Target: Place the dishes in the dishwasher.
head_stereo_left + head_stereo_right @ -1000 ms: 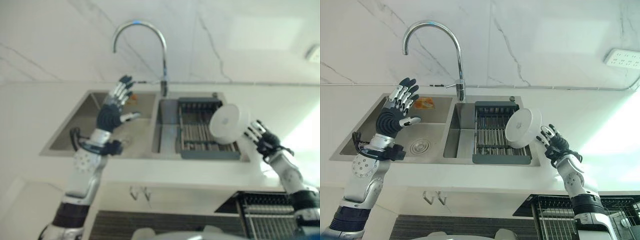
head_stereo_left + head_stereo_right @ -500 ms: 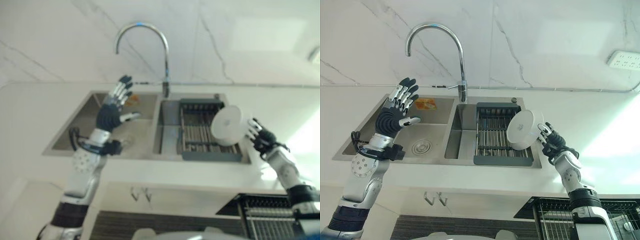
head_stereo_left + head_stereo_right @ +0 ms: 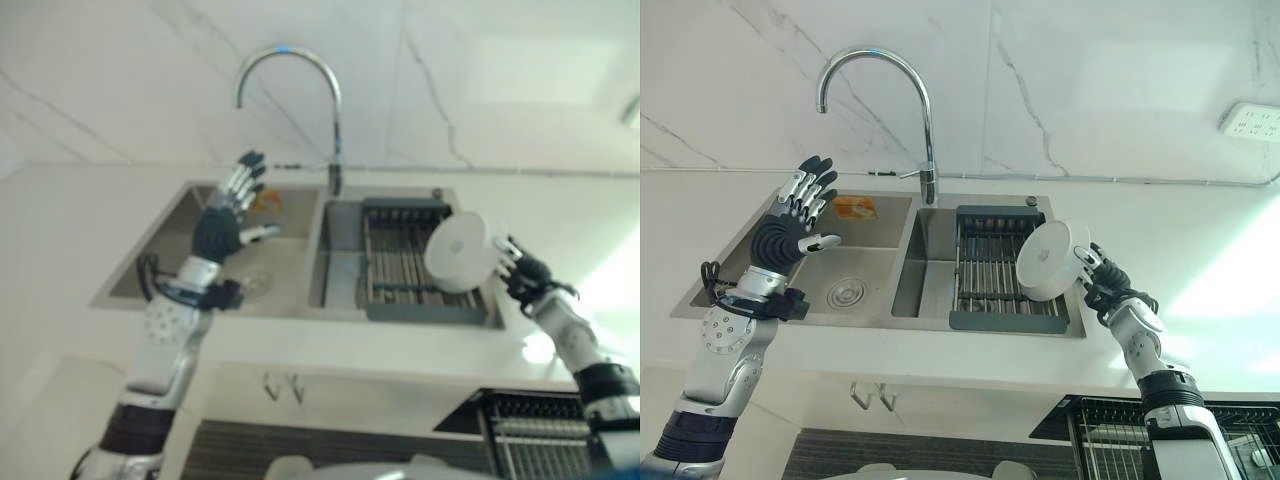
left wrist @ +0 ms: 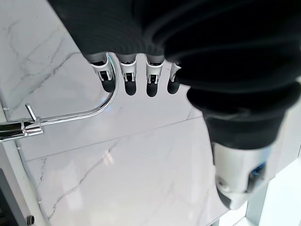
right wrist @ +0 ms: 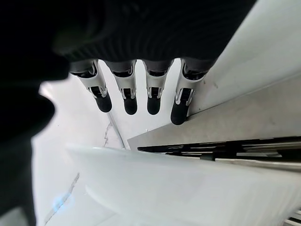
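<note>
bowl (image 3: 1047, 260) still in place | right hand (image 3: 1106, 290) open beside rim | above rack (image 3: 992, 270) edge

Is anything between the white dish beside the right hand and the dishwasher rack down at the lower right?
The white dish rests in the sink rack beside the right hand. The counter edge lies between it and the dishwasher rack below; the dish must clear it.

Count: one white plate (image 3: 1045, 261); one double-basin sink (image 3: 880, 305); one faucet (image 3: 926, 120); one drying rack (image 3: 995, 270); one wall outlet (image 3: 1250, 118).
</note>
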{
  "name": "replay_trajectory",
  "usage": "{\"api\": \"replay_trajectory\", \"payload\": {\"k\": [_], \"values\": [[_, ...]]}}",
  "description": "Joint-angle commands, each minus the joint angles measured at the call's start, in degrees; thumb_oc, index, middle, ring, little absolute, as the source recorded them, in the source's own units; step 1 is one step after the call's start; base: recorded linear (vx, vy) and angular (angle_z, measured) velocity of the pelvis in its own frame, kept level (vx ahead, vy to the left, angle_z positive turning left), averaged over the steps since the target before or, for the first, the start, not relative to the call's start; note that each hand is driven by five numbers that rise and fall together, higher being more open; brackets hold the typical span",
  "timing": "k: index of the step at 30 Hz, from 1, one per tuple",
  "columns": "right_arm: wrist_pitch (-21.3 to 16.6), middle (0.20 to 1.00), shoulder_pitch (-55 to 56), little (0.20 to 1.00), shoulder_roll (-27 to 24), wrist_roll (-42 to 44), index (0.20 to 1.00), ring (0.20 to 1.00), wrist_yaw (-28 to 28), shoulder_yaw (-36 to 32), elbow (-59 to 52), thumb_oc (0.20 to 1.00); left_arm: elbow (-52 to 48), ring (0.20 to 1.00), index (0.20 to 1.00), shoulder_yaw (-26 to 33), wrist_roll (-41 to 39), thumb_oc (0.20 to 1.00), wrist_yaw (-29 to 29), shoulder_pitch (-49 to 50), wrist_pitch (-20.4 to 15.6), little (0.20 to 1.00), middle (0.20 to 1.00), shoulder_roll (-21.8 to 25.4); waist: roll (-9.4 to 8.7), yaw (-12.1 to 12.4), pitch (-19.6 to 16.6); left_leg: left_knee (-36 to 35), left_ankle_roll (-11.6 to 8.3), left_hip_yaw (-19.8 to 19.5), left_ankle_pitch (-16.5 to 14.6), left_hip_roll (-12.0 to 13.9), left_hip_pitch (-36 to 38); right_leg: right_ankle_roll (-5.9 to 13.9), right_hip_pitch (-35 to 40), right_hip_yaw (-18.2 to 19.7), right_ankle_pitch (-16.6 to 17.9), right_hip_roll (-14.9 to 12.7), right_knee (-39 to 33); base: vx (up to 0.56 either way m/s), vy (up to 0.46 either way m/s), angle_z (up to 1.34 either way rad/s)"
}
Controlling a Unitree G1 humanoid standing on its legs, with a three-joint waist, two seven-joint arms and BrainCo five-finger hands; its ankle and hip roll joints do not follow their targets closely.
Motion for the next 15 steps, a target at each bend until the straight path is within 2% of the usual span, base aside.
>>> {"api": "replay_trajectory", "payload": {"k": [1, 10, 15], "values": [[-2.25, 1.000, -6.79, 1.000, -0.99, -0.30, 1.000, 1.000, 1.48, 1.77, 1.83, 1.000, -1.78, 1.000, 1.000, -1.70, -2.50, 1.000, -0.16, -3.91, -2.10, 1.000, 1.000, 2.81, -0.58, 1.64, 0.31, 4.41, 0.24, 1.14, -6.17, 0.41, -1.25, 3.53, 3.82, -2.70, -3.90, -2.95, -0.78, 0.00, 0.000, 0.00], [-1.33, 1.000, -7.43, 1.000, -1.69, -1.05, 1.000, 1.000, 2.40, 2.43, 3.06, 1.000, -2.15, 1.000, 1.000, -1.53, -2.64, 1.000, -0.39, -3.80, -1.28, 1.000, 1.000, 3.28, -0.48, 1.79, 0.52, 4.41, 0.02, 0.96, -6.02, 0.55, -1.22, 3.51, 4.05, -2.93, -4.03, -2.96, -0.78, 0.01, -0.006, 0.03], [0.36, 1.000, -7.85, 1.000, -2.59, -2.50, 1.000, 1.000, 3.16, 3.51, 3.48, 1.000, -2.28, 1.000, 1.000, -1.65, -2.75, 1.000, -0.32, -3.61, -1.20, 1.000, 1.000, 3.81, -0.61, 2.00, 0.72, 4.41, -0.14, 0.92, -5.80, 0.77, -1.35, 3.43, 4.15, -3.18, -4.10, -2.93, -0.78, 0.01, -0.012, 0.05]]}}
